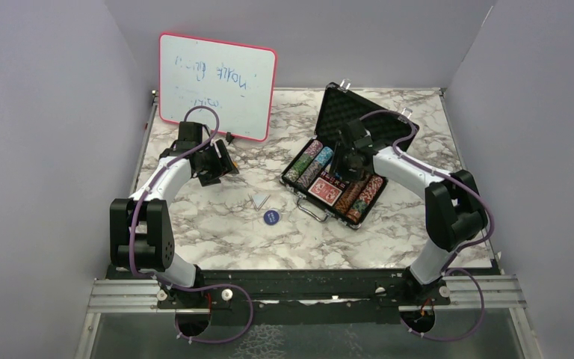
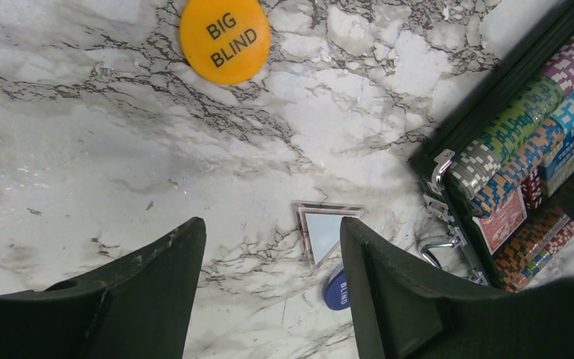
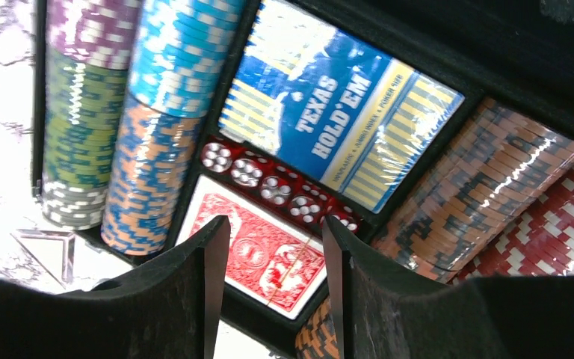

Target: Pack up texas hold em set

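The black case [image 1: 362, 114] lies open right of centre, lid leaning back. It holds striped chip stacks [image 1: 308, 164], a blue Texas Hold'em deck [image 3: 336, 112], a row of red dice [image 3: 276, 185] and a red-backed deck [image 3: 269, 254]. My right gripper [image 3: 275, 239] hovers open just above the red-backed deck, nothing between its fingers. My left gripper [image 2: 273, 232] stands open above bare marble at the left, far from the case. An orange Big Blind button [image 2: 224, 39] lies ahead of it. A blue button [image 1: 270, 217] rests on the table left of the case handle [image 2: 437, 254].
A pink-framed whiteboard [image 1: 217, 86] leans against the back wall behind my left arm. A small clear triangular piece [image 1: 260, 200] lies beside the blue button. Grey walls close in the marble table [image 1: 217, 232] on three sides.
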Tool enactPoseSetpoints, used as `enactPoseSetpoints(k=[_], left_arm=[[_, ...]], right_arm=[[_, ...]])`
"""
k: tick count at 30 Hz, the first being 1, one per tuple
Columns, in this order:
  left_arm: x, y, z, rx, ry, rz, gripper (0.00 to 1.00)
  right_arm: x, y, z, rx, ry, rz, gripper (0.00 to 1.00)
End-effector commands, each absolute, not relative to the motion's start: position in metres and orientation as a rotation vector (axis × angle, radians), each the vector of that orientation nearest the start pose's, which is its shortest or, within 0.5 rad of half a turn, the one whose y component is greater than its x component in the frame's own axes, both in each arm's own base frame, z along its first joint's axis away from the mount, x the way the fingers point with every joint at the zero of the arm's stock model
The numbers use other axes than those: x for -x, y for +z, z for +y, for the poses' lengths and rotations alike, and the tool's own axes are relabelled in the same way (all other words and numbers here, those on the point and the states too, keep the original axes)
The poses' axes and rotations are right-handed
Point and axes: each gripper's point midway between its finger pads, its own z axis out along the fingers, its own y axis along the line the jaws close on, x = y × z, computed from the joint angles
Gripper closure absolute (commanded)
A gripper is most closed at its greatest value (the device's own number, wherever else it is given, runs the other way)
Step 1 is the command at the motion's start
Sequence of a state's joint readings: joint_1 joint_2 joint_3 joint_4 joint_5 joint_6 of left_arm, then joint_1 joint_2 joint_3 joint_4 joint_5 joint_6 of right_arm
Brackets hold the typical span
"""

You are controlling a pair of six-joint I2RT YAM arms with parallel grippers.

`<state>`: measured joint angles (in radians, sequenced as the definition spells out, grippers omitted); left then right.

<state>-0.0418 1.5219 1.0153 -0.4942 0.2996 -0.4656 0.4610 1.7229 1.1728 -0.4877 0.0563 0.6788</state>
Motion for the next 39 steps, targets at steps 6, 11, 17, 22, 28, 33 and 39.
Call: enactPoseSetpoints(k=[6,11,17,22,28,33,39], left_arm=[[-0.349,0.123,-0.081,0.371,-0.551,2.449,0.31],[-0.358,0.155,-0.070,0.379,-0.473,2.380,0.31],[-0.367,0.196,-0.047,0.404,-0.325,2.289,0.31],[-0.366,0.221,-0.044,0.397,-0.315,2.228,0.31],[-0.354,0.243,-0.040,0.388,-0.301,2.179,0.31],[-0.342,0.259,-0.045,0.367,-0.341,2.159,0.31],[-0.334,0.281,-0.051,0.339,-0.383,2.142,0.31]], right_arm=[[-0.347,0.132,0.274,0.110,0.287,2.424,0.44],[-0.320,0.123,0.348,0.380,0.293,2.393,0.34],[-0.298,0.093,0.401,0.548,0.273,2.449,0.30],[-0.298,0.075,0.421,0.611,0.278,2.462,0.23],[-0.303,0.055,0.436,0.658,0.287,2.480,0.17],[-0.301,0.034,0.437,0.677,0.259,2.527,0.15],[-0.302,0.021,0.428,0.676,0.182,2.552,0.16]])
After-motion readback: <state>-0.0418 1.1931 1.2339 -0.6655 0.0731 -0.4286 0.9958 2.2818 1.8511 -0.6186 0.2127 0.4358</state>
